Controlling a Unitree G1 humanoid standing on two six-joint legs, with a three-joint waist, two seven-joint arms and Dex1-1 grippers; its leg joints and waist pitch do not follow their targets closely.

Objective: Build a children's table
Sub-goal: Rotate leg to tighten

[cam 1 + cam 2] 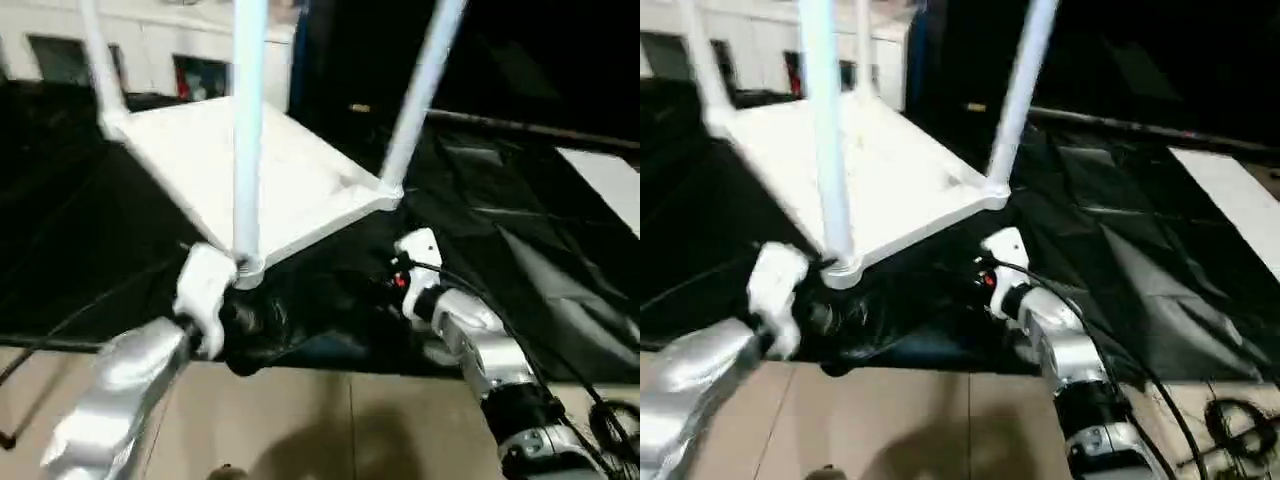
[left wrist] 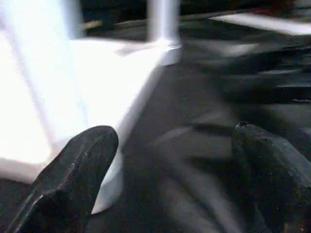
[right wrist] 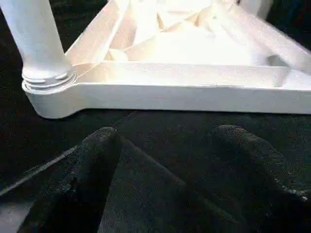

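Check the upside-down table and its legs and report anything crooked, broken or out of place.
Nothing stands out. The tabletop lies underside up on the black sheet, and the legs in view, like the near leg, stand upright in their corner sockets. No cracks or loose parts show, as far as the views let me judge.

One tabletop [image 1: 250, 180], four upright legs [image 1: 247, 130], two end effectors [image 2: 165, 170].
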